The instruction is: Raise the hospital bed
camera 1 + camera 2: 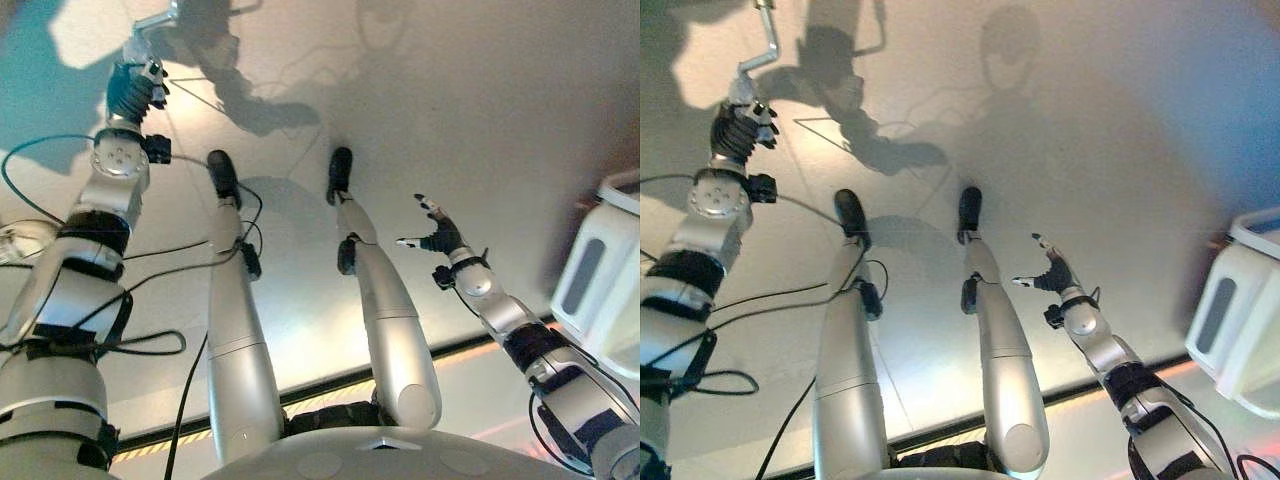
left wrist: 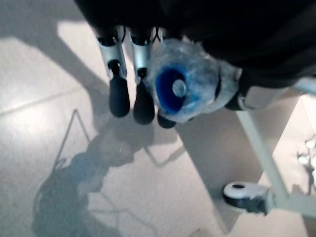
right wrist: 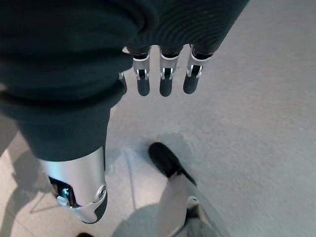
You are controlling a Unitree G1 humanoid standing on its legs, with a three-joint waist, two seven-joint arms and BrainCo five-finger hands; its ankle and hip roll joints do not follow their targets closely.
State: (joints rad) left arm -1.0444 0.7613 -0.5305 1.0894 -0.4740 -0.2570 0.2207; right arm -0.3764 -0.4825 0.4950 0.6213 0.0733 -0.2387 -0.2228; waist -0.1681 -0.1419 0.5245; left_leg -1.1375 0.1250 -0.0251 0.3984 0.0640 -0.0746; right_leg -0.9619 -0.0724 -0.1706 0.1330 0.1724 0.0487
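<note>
We look down at a pale grey floor [image 1: 480,120] and find the left hand [image 1: 135,88] reaching out to the far left, where it meets the bed's metal crank [image 1: 762,45], a bent silver rod whose handle end sits in the hand. In the left wrist view the fingers [image 2: 119,94] curl down beside a blue crank knob [image 2: 185,86] that looks wrapped in clear film, and the knob lies tight against the palm, so we read the hand as clasped round it. Past the knob that view also gives us a pale bed frame tube [image 2: 261,153] running down to a caster wheel [image 2: 242,195] standing on the floor. The right hand [image 1: 437,233] hangs free over the floor at the right, well apart from the crank, thumb and fingers spread and touching nothing; in its own wrist view the fingers [image 3: 165,81] point straight out in a row with bare floor beyond them. At the far right edge stands a white bin-like unit [image 1: 605,270] with a grey panel on its side; we cannot see into it, so we cannot tell what, if anything, it holds.
</note>
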